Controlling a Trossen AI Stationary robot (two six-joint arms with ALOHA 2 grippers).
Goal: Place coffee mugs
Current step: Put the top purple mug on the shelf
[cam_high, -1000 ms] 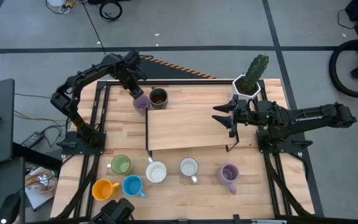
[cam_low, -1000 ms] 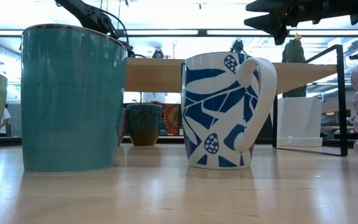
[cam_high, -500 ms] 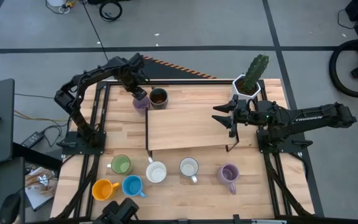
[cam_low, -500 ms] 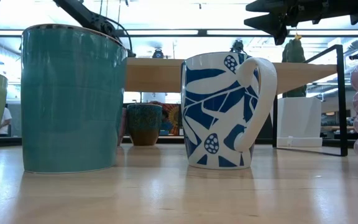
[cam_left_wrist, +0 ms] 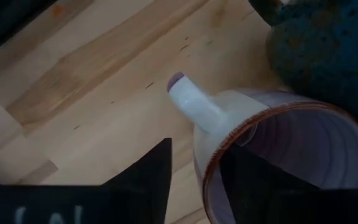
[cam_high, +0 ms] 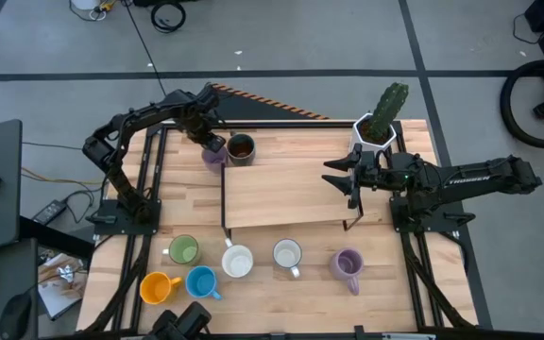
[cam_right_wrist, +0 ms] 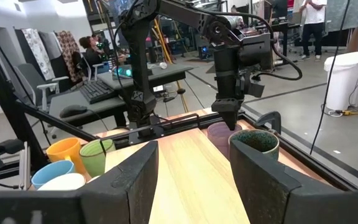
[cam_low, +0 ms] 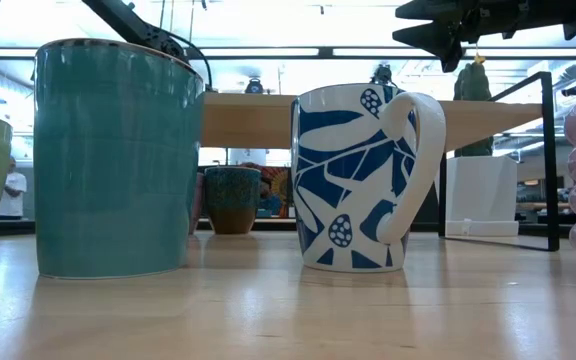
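On the wooden tabletop (cam_high: pixel 291 194), the left hand (cam_high: pixel 213 144) straddles the lavender mug's (cam_high: pixel 214 157) rim, fingers apart, beside the dark brown mug (cam_high: pixel 241 148); the right hand (cam_high: pixel 336 175) hovers open.

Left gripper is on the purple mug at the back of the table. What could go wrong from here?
1. The left gripper straddles only the rim wall of the lavender mug, one finger inside and one outside, so the mug may tilt or slip if lifted.
2. The dark brown mug stands right beside it; a swing could knock it.
3. The right gripper hangs over the raised shelf, near any path across.
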